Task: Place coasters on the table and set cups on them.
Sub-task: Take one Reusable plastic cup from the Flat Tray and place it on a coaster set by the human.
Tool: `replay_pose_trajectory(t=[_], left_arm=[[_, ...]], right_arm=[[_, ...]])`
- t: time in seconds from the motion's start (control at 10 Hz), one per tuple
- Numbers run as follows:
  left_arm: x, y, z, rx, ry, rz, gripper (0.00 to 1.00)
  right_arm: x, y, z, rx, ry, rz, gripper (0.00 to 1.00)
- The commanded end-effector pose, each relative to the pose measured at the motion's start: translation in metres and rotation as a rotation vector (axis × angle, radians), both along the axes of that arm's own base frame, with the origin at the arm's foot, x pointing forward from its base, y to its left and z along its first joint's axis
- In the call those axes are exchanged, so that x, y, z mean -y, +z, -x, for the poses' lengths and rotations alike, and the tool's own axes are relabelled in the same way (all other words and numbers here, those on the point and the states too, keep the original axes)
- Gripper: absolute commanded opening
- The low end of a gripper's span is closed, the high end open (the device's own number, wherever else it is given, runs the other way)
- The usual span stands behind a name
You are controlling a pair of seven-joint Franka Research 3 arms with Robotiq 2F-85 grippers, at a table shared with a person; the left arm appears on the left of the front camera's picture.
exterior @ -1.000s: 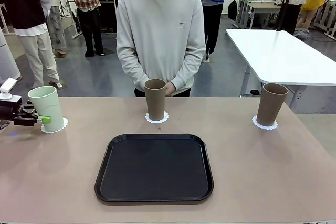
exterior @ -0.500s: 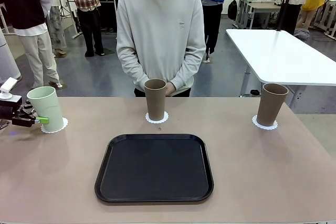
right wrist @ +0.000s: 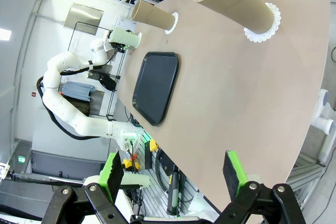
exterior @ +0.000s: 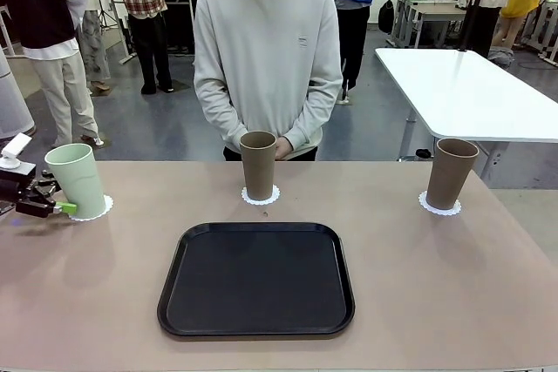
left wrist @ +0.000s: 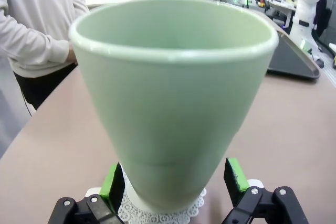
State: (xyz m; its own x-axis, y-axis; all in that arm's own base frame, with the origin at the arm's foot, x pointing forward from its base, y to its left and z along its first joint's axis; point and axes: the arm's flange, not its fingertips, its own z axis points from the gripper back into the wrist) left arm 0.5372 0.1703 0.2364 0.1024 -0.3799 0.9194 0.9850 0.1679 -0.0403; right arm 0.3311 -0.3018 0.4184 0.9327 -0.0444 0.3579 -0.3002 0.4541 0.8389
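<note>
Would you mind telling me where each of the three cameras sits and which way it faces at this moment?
Front view: fixed on the robot's side, facing across the table at the person; left gripper at the picture's left edge.
Left wrist view: on the left wrist, facing the mint cup on its coaster; its green-padded fingers stand open either side.
Right wrist view: raised off the table's end, rolled, facing along the table; right gripper open on nothing.
Shared: mint cup, black tray.

Three upright cups, mint green [exterior: 77, 179], brown [exterior: 258, 165] and brown [exterior: 452, 172], each stand on a lacy white coaster [exterior: 261, 197] across the beige table [exterior: 436, 285].
</note>
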Motion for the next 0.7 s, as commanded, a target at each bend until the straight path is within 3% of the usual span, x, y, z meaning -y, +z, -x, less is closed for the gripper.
replay_pose_trajectory(t=[0.0,0.6], left_arm=[[-0.004,0.002,-0.001,0.039,-0.022,-0.063,1.00],[-0.081,0.079,0.021,0.116,0.124,-0.343,1.00]], right_arm=[[-0.001,0.000,0.000,0.002,-0.002,0.000,1.00],[-0.001,0.000,0.000,0.002,-0.002,0.000,1.00]])
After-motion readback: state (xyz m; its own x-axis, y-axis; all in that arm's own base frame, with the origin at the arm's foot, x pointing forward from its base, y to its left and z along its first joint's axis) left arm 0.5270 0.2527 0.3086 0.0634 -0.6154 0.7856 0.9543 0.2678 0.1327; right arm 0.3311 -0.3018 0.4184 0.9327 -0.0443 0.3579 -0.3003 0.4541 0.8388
